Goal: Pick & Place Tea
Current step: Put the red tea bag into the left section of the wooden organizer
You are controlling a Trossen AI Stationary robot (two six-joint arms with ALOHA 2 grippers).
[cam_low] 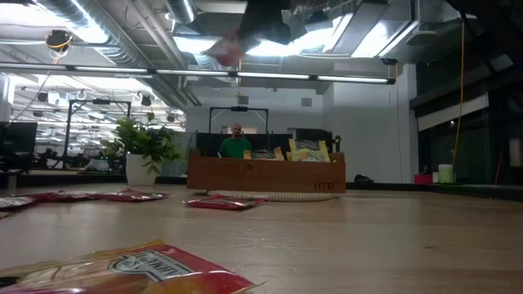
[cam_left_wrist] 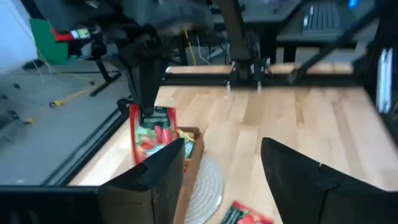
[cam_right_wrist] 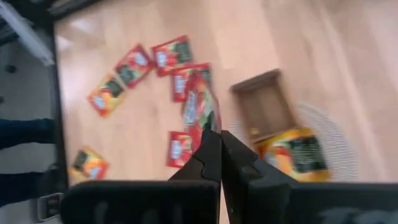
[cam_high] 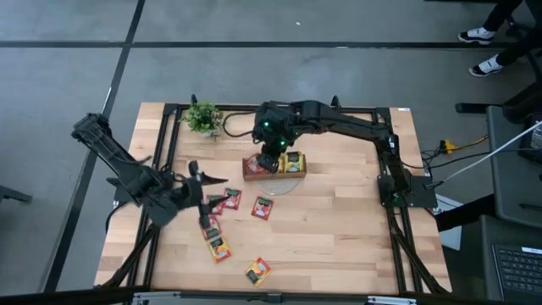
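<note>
My right gripper [cam_right_wrist: 219, 134] is shut on a red tea sachet [cam_left_wrist: 152, 134], which it holds above the left end of the brown wooden tray [cam_high: 251, 170]. Yellow sachets [cam_high: 292, 163] stand in the tray's right part. Several red and orange tea sachets [cam_high: 230, 200] lie flat on the table left of and nearer than the tray. My left gripper [cam_left_wrist: 224, 149] is open and holds nothing, above the table's left part near those sachets. My right gripper pinches the red sachet's upper edge [cam_left_wrist: 149, 113] between its two fingers. The fingers slant down from above, coming from the table's right. The sachet hangs upright below them, clear of the table, over the tray's left end [cam_right_wrist: 264, 102].
A small potted plant [cam_high: 203, 117] stands at the far edge, left of the tray. A round woven mat [cam_high: 281, 186] lies under the tray. Bare wood lies to the right of and nearer than the tray. A person [cam_low: 236, 143] is in the room behind.
</note>
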